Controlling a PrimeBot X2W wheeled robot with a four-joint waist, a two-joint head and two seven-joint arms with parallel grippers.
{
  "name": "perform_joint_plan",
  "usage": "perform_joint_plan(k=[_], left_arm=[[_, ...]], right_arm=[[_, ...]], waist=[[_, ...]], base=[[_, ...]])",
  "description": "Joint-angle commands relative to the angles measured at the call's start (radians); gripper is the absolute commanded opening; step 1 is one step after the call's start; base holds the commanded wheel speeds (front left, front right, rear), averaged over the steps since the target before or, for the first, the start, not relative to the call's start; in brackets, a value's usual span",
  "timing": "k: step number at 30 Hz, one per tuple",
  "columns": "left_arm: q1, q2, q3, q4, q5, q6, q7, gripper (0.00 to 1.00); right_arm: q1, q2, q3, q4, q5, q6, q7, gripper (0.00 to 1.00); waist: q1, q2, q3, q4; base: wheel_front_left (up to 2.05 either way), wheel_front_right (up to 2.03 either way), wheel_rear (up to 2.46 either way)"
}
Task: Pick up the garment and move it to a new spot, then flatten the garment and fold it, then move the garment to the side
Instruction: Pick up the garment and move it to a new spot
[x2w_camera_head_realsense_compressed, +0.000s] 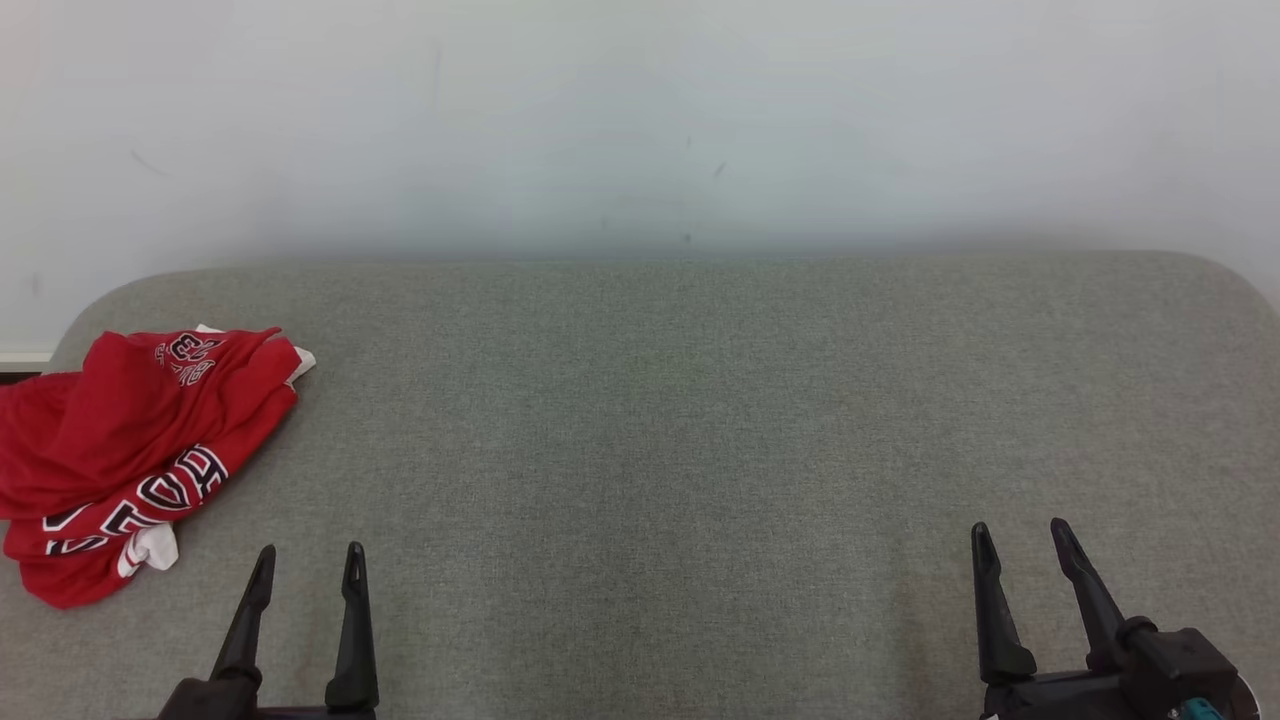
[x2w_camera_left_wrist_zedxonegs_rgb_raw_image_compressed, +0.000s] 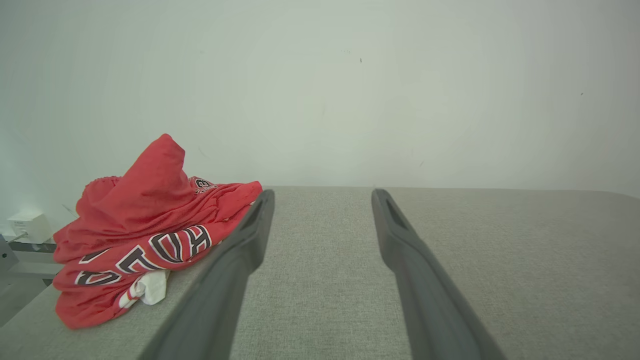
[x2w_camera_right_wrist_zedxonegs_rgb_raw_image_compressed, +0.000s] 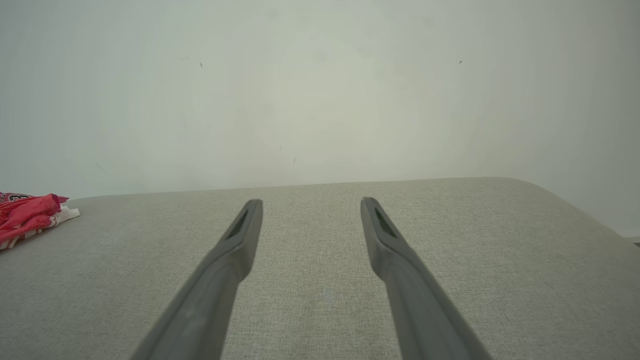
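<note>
"Where's the garment sitting?"

"The crumpled red jersey with black-and-white lettering (x2w_camera_head_realsense_compressed: 130, 450) lies in a heap at the left edge of the grey fabric-covered table (x2w_camera_head_realsense_compressed: 650, 400), up towards the far left corner; a bit of white trim pokes out on its near side and another on its far side; seen from the left wrist, one fold stands up in a peak."

"And the arms?"

"The left gripper (x2w_camera_head_realsense_compressed: 310, 552) is at the near edge, just to the right of the jersey and not touching it; its two long dark fingers stand spread apart with nothing between them; the right gripper (x2w_camera_head_realsense_compressed: 1020, 528) is by the near right corner, well apart from the jersey; its fingers are likewise spread and hold nothing."

"Anything else about?"

"A plain white wall (x2w_camera_head_realsense_compressed: 640, 120) rises behind the far edge; a small white box (x2w_camera_left_wrist_zedxonegs_rgb_raw_image_compressed: 27, 225) sits off the table, beyond its left edge, low against that wall."
</note>
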Motion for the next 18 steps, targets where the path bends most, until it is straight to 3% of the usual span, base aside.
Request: perform_joint_plan(k=[1, 18], left_arm=[[0.005, -0.005, 0.008, 0.001, 0.025, -0.007, -0.010, 1.00], [0.001, -0.025, 0.024, 0.035, 0.044, -0.027, -0.015, 1.00]], right_arm=[[0.003, 0.003, -0.002, 0.001, -0.004, -0.002, -0.010, 1.00], [0.009, 0.009, 0.007, 0.022, 0.051, -0.002, 0.003, 1.00]], waist=[[0.0000, -0.0001, 0.000, 0.002], [0.0000, -0.0001, -0.006, 0.008]], base=[[0.00, 0.00, 0.00], [0.00, 0.00, 0.00]])
